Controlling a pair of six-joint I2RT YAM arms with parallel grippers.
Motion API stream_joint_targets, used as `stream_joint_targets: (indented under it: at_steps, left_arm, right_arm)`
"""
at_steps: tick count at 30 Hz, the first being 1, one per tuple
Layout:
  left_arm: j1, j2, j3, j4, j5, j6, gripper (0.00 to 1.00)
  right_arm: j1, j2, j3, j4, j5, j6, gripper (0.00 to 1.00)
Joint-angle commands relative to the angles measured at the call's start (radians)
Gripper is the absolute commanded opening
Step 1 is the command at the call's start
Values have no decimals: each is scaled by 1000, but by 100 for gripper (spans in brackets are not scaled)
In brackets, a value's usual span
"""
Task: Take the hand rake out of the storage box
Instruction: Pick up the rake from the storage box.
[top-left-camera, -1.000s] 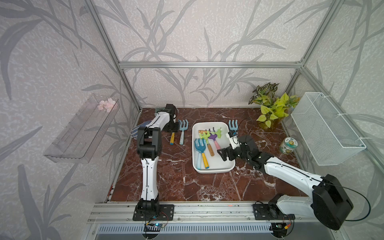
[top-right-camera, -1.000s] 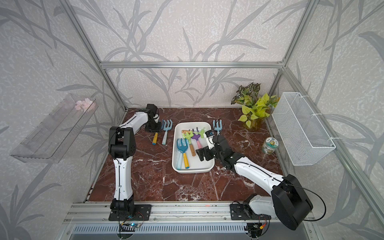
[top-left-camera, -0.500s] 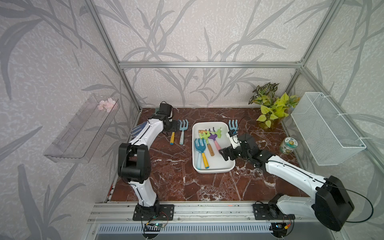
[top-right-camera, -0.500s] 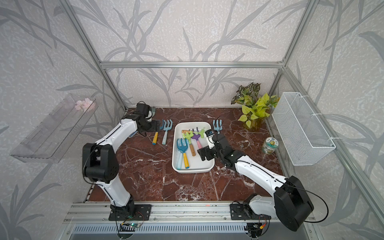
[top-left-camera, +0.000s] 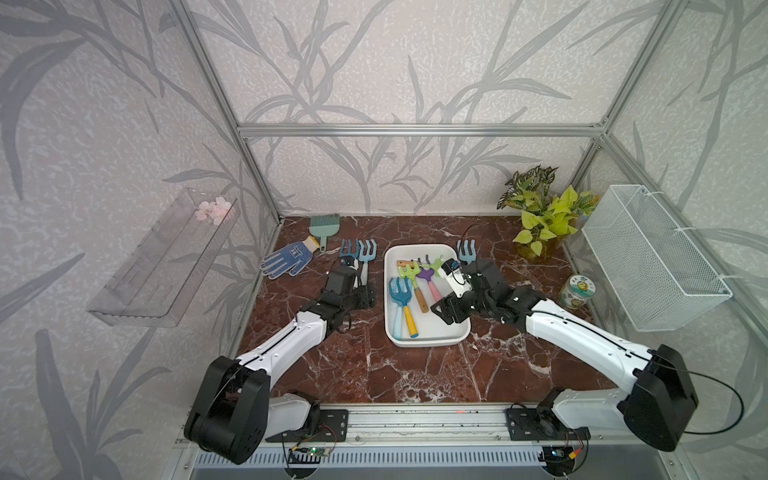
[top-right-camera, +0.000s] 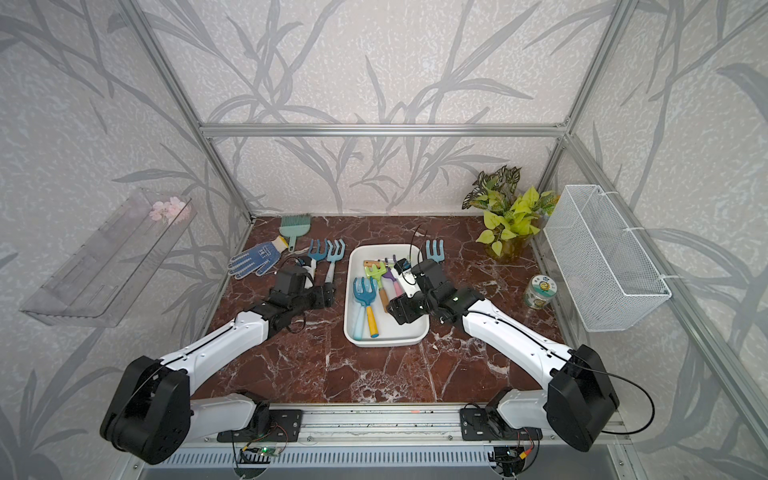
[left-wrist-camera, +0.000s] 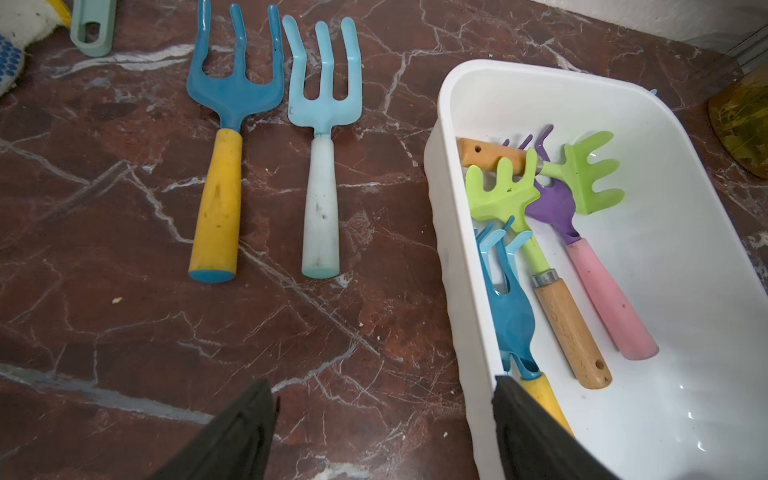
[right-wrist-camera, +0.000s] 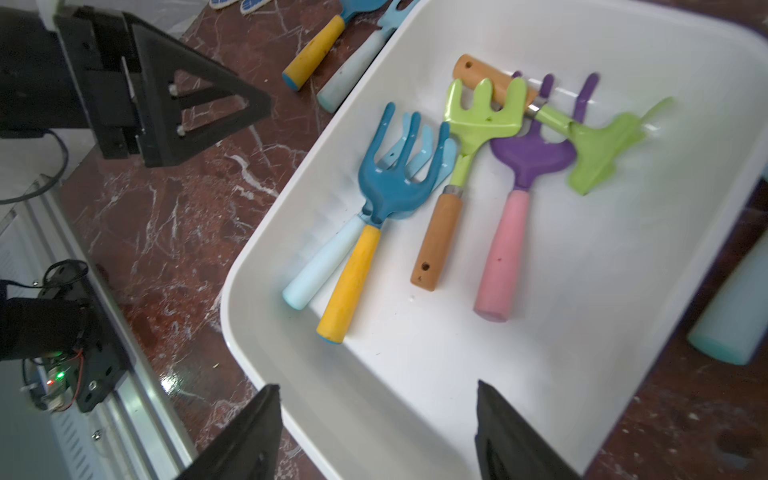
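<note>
The white storage box (top-left-camera: 441, 329) lies mid-table and holds several hand rakes. A blue rake with a yellow handle (top-left-camera: 406, 300) rests on a pale blue one, beside a green wooden-handled rake (right-wrist-camera: 461, 166) and a purple pink-handled one (right-wrist-camera: 509, 216). My right gripper (right-wrist-camera: 378, 386) hovers open over the box's near right part (top-right-camera: 400, 309), with nothing between its fingers. My left gripper (left-wrist-camera: 382, 386) is open and empty over the table, just left of the box's wall (top-left-camera: 365, 297). Two blue rakes (left-wrist-camera: 224, 166) (left-wrist-camera: 322, 166) lie on the table beyond it.
Another blue rake (top-left-camera: 466, 251) lies right of the box. A dotted glove (top-left-camera: 286, 259) and a green brush (top-left-camera: 324, 226) sit at the back left. A potted plant (top-left-camera: 540, 216), a jar (top-left-camera: 575, 286), a wire basket (top-left-camera: 652, 257) and a clear wall tray (top-left-camera: 162, 257) line the sides.
My left arm has risen and its gripper has drawn back from the two rakes on the table, now open. The right gripper stays over the box with its jaws a little narrower.
</note>
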Motion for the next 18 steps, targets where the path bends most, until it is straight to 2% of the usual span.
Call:
stream_joint_targets:
  at_steps: [1, 5, 10, 15, 18]
  left_arm:
    - [2, -58, -8, 173, 4, 13, 86]
    - [2, -103, -65, 245, 6, 7, 91]
    - [2, -134, -77, 246, 9, 41, 97]
    - [6, -153, -88, 267, 50, 59, 100]
    - [7, -170, -95, 267, 53, 66, 100]
  right_arm:
    - [55, 63, 64, -42, -43, 53, 73]
    - [106, 153, 127, -73, 48, 74, 72]
    - [118, 246, 165, -57, 117, 131, 73]
    - [120, 340, 227, -66, 135, 135, 82]
    - [123, 411, 282, -104, 141, 126, 84]
